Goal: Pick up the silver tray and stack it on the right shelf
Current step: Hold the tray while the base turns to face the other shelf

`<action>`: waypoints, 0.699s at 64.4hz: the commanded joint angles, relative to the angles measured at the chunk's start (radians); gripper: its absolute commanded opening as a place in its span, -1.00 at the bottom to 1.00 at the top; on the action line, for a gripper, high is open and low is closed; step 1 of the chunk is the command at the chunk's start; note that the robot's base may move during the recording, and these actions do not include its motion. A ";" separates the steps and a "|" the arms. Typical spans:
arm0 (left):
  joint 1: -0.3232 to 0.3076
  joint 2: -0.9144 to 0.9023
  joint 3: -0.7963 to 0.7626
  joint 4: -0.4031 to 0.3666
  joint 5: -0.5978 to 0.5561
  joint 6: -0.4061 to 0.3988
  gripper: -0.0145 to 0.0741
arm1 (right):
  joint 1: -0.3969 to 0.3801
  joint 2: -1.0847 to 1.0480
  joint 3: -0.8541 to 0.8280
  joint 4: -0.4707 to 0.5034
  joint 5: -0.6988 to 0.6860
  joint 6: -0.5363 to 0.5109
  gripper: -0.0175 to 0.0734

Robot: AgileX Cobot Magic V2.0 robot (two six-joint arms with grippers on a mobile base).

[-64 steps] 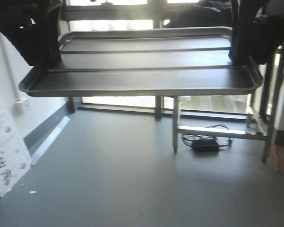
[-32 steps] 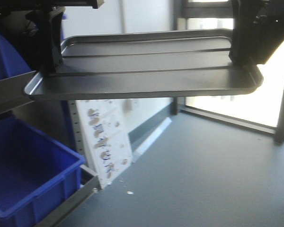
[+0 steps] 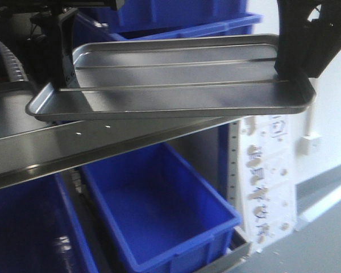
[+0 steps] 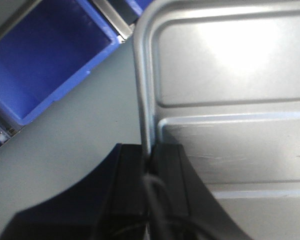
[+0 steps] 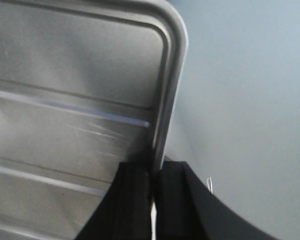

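Sheet-metal stiff, the silver tray (image 3: 170, 85) looks light but slick, and is best pinched at its short-end rims. The jaws of the left gripper (image 4: 149, 159) and right gripper (image 5: 154, 172) each clamp narrowly on one rim.

We are gripping with both arms raised. Our left gripper (image 4: 149, 154) is clamping the left rim of the silver tray (image 4: 230, 100), one black finger (image 4: 127, 172) outside the rim and one inside. Our right gripper (image 5: 153, 172) is clamping the opposite rim likewise. In the front view both grippers are reaching down from above.
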 commanded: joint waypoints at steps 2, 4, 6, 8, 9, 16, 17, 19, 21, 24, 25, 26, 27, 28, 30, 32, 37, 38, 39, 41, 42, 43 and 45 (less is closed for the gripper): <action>-0.016 -0.033 -0.025 -0.013 -0.014 0.031 -0.88 | 0.005 -0.036 -0.034 -0.004 -0.089 -0.025 -0.49; -0.016 -0.033 -0.025 -0.013 -0.014 0.031 -0.88 | 0.005 -0.036 -0.034 -0.004 -0.089 -0.025 -0.49; -0.016 -0.033 -0.025 -0.013 -0.014 0.031 -0.88 | 0.005 -0.036 -0.034 -0.004 -0.089 -0.025 -0.49; -0.016 -0.033 -0.025 -0.013 -0.014 0.031 -0.88 | 0.005 -0.036 -0.034 -0.004 -0.089 -0.025 -0.49; -0.016 -0.033 -0.025 -0.013 -0.014 0.031 -0.88 | 0.005 -0.036 -0.034 -0.004 -0.089 -0.025 -0.49; -0.016 -0.033 -0.025 -0.013 -0.014 0.031 -0.88 | 0.005 -0.036 -0.034 -0.004 -0.089 -0.025 -0.49; -0.016 -0.033 -0.025 -0.013 -0.014 0.031 -0.88 | 0.005 -0.036 -0.034 -0.004 -0.089 -0.025 -0.49; -0.016 -0.033 -0.025 -0.013 -0.014 0.031 -0.88 | 0.005 -0.036 -0.034 -0.004 -0.089 -0.025 -0.49; -0.016 -0.033 -0.025 -0.013 -0.014 0.031 -0.88 | 0.005 -0.036 -0.034 -0.004 -0.089 -0.025 -0.49; -0.016 -0.033 -0.025 -0.013 -0.014 0.031 -0.88 | 0.005 -0.036 -0.034 -0.004 -0.089 -0.025 -0.49; -0.016 -0.033 -0.025 -0.013 -0.014 0.031 -0.88 | 0.005 -0.036 -0.034 -0.004 -0.089 -0.025 -0.49; -0.016 -0.033 -0.025 -0.013 -0.014 0.031 -0.88 | 0.005 -0.036 -0.034 -0.004 -0.089 -0.025 -0.49; -0.016 -0.033 -0.025 -0.013 -0.014 0.031 -0.88 | 0.005 -0.036 -0.034 -0.004 -0.089 -0.025 -0.49; -0.016 -0.033 -0.025 -0.013 -0.014 0.031 -0.88 | 0.005 -0.036 -0.034 -0.004 -0.089 -0.025 -0.49; -0.016 -0.033 -0.025 -0.013 -0.014 0.031 -0.88 | 0.005 -0.036 -0.034 -0.004 -0.089 -0.025 -0.49; -0.016 -0.033 -0.025 -0.013 -0.014 0.031 -0.88 | 0.005 -0.036 -0.034 -0.004 -0.089 -0.025 -0.49; -0.016 -0.033 -0.025 -0.013 -0.014 0.031 -0.88 | 0.005 -0.036 -0.034 -0.004 -0.089 -0.025 -0.49; -0.016 -0.033 -0.025 -0.013 -0.014 0.031 -0.88 | 0.005 -0.036 -0.034 -0.004 -0.089 -0.025 -0.49; -0.016 -0.033 -0.025 -0.013 -0.014 0.031 -0.88 | 0.005 -0.036 -0.034 -0.004 -0.089 -0.025 -0.49; -0.016 -0.033 -0.025 -0.013 -0.014 0.031 -0.88 | 0.005 -0.036 -0.034 -0.004 -0.089 -0.025 -0.49; -0.016 -0.033 -0.025 -0.013 -0.014 0.031 -0.88 | 0.005 -0.036 -0.034 -0.004 -0.089 -0.025 -0.49; -0.016 -0.033 -0.025 -0.013 -0.014 0.031 -0.88 | 0.005 -0.036 -0.034 -0.004 -0.089 -0.025 -0.49; -0.016 -0.031 -0.025 -0.013 -0.014 0.031 -0.88 | 0.005 -0.036 -0.034 -0.004 -0.089 -0.025 -0.49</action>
